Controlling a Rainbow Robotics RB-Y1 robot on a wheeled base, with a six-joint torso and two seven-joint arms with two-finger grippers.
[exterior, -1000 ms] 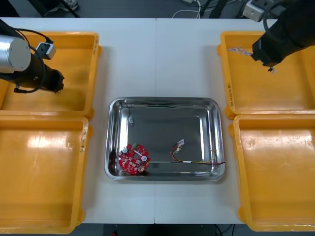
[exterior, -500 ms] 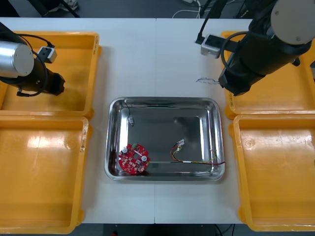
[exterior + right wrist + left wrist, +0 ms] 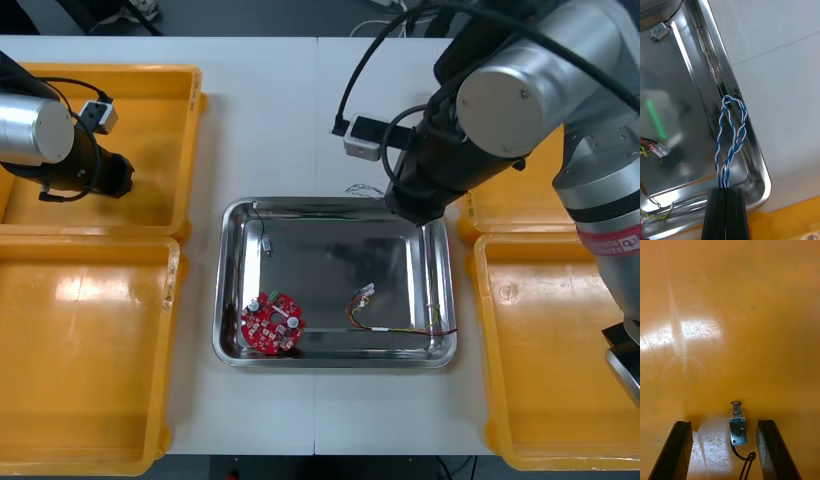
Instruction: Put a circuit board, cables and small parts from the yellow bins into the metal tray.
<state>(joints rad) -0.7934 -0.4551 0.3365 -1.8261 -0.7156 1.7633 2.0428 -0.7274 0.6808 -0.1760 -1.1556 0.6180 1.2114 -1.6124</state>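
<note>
My right gripper (image 3: 726, 190) is shut on a twisted blue and white cable (image 3: 732, 138), which hangs looped over the far right rim of the metal tray (image 3: 717, 56). In the front view the right gripper (image 3: 405, 205) is above the tray's (image 3: 330, 262) far right corner, with the cable (image 3: 365, 188) just beyond the rim. In the tray lie a round red circuit board (image 3: 271, 322), a red and yellow cable (image 3: 390, 318) and a small metal part (image 3: 267, 243). My left gripper (image 3: 724, 423) is open low in the far left yellow bin (image 3: 150, 90), its fingers either side of a small metal part (image 3: 738, 427).
The near left bin (image 3: 80, 350) and near right bin (image 3: 560, 350) flank the tray. The far right bin (image 3: 560, 200) lies partly under my right arm. In the right wrist view, the small metal part (image 3: 658, 32) in the tray has a thin black lead.
My right arm has swung from the far right bin over to the tray's far right corner, carrying the blue and white cable. The left gripper has barely moved.
</note>
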